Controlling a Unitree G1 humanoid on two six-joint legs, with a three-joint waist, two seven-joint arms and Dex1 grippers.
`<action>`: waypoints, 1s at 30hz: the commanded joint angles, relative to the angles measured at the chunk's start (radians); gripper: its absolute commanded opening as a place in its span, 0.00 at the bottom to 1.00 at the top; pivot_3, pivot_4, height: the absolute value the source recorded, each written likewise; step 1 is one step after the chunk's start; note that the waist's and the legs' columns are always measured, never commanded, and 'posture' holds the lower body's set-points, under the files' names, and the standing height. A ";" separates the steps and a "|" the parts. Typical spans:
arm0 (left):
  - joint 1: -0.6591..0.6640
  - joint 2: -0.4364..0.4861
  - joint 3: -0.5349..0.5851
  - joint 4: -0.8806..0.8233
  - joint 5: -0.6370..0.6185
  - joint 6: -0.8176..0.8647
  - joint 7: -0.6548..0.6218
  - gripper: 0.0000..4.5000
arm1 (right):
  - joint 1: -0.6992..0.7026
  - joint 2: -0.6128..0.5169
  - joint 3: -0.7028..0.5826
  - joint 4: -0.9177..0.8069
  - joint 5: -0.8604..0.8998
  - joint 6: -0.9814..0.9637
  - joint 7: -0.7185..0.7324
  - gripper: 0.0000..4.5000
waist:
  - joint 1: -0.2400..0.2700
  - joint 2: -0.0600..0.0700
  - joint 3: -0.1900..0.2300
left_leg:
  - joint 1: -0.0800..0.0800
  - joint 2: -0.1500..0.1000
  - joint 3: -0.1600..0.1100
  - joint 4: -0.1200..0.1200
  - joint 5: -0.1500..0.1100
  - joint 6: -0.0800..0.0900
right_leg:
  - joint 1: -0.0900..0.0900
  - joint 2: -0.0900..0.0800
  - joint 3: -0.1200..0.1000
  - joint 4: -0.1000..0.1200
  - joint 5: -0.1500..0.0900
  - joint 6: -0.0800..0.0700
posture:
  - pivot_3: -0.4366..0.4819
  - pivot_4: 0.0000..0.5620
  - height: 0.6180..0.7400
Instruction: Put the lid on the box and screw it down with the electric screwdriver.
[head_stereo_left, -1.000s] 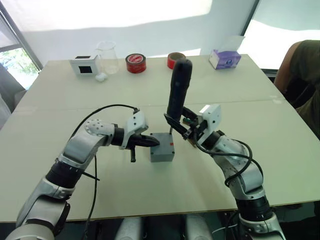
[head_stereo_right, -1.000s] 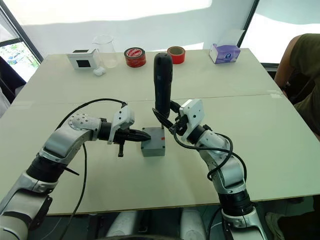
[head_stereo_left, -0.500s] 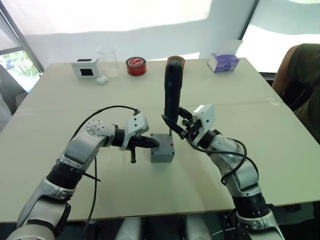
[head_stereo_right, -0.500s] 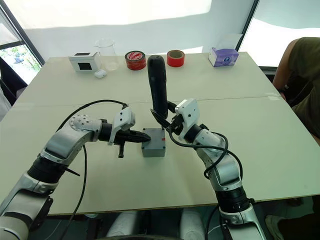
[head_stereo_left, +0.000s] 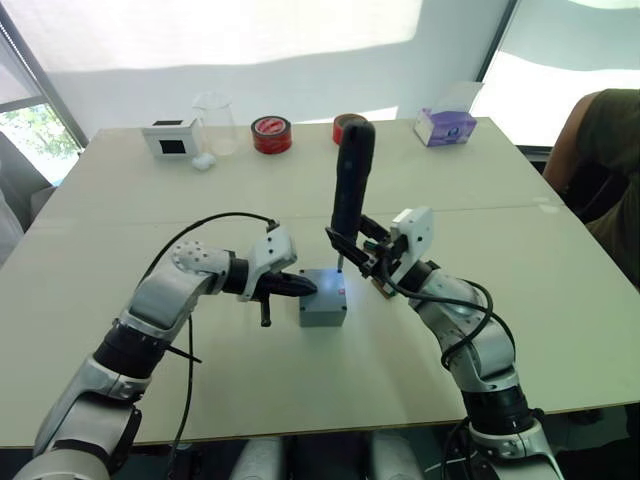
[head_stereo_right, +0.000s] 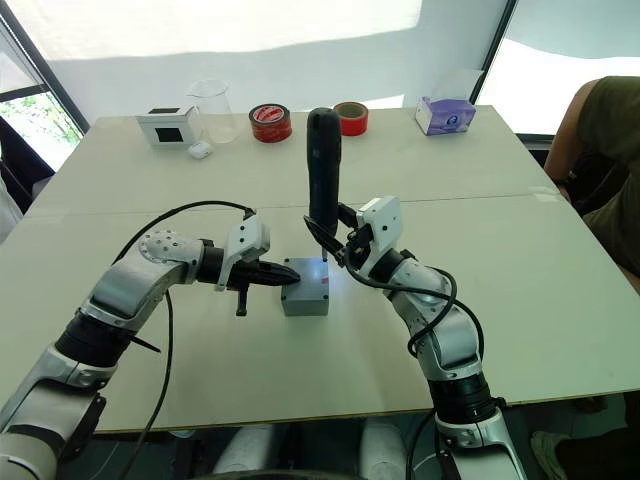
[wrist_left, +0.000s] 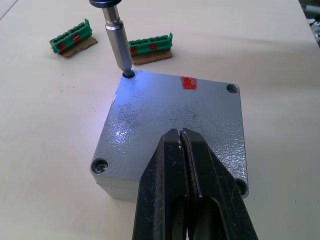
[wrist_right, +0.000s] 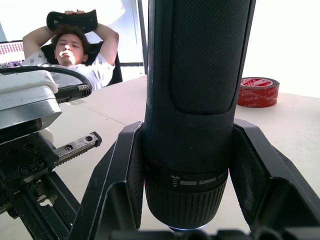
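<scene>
The grey lid (wrist_left: 175, 107) sits on top of the grey box (head_stereo_left: 322, 312), with a red mark near one edge and screw holes at its corners. My left gripper (wrist_left: 181, 131) is shut, its tips resting on the lid's top from the left side (head_stereo_left: 305, 287). My right gripper (head_stereo_left: 352, 257) is shut on the black electric screwdriver (head_stereo_left: 352, 180), which stands nearly upright. The metal bit (wrist_left: 119, 47) sits in the lid's far corner hole. A bluish light falls on the lid around the bit.
At the table's far edge stand a white box with a black face (head_stereo_left: 170, 137), a glass beaker (head_stereo_left: 213, 122), two red tape rolls (head_stereo_left: 271, 131), and a purple tissue box (head_stereo_left: 445, 125). Two green terminal blocks (wrist_left: 150, 46) lie to the right of the box. A person (head_stereo_left: 600, 150) sits at the right.
The screwdriver has come more upright over the lid's corner, and a bluish glow now shows on the lid. The left gripper has stayed on the lid.
</scene>
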 joint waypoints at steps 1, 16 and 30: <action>0.005 0.004 0.000 -0.013 0.008 -0.004 -0.002 0.00 | 0.071 -0.016 0.044 0.100 -0.027 0.069 0.012 0.40 | 0.000 0.000 0.000 | 0.000 0.000 0.000 0.000 0.000 0.000 | 0.000 0.000 0.000 0.000 0.000 0.000 | 0.48 0.27 1.00; 0.010 0.003 0.001 -0.011 0.007 -0.002 -0.001 0.00 | 0.021 -0.055 0.029 0.041 -0.039 0.042 0.036 0.40 | 0.001 0.000 0.000 | 0.000 0.000 0.000 -0.002 0.000 0.000 | -0.001 -0.002 0.000 -0.001 -0.001 -0.002 | 0.48 0.27 1.00; 0.041 -0.078 0.127 -0.030 -0.118 0.065 0.057 0.00 | -0.543 -0.257 -0.440 -0.085 0.688 0.671 -0.193 0.40 | 0.017 0.008 0.012 | -0.035 0.000 -0.002 0.000 0.008 -0.012 | -0.032 -0.002 -0.001 0.004 0.004 -0.002 | 0.48 0.27 1.00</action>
